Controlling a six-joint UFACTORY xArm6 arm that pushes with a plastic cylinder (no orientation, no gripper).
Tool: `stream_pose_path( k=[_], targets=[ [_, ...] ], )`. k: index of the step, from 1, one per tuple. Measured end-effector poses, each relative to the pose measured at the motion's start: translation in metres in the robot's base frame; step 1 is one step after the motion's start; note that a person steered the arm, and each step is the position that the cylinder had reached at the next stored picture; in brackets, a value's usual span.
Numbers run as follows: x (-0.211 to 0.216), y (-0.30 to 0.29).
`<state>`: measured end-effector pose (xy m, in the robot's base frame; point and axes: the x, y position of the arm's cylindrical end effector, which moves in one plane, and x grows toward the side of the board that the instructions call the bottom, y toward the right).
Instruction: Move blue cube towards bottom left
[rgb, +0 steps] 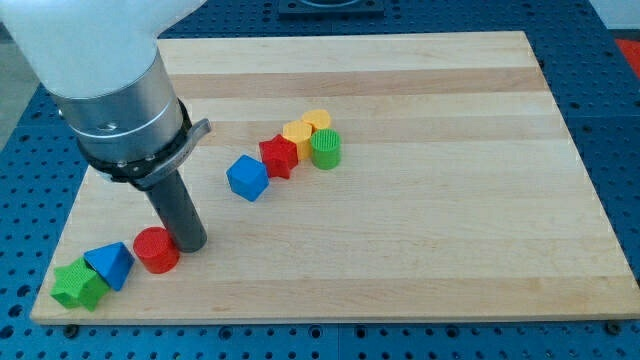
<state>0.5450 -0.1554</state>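
Blue cube (247, 178) touches red block (279, 157); my tip (193, 245) beside red cylinder (156, 250).

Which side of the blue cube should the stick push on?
Probably its upper-right face. The blue cube must go toward the view's bottom left, so my tip, now beside the red cylinder, should come round behind the cube, near the red block.

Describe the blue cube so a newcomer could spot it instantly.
Start from the wooden board and find the diagonal chain of blocks near its middle. The blue cube is that chain's lower-left end, beside the red block. The only other blue piece is a wedge-like blue block in the bottom-left corner.
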Motion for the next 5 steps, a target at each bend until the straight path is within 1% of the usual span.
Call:
stream_pose_path(
  k=[1, 2, 5],
  targets=[
    [0.0, 0.0],
    [-0.003, 0.012],
    [-0.006, 0.013]
  ],
)
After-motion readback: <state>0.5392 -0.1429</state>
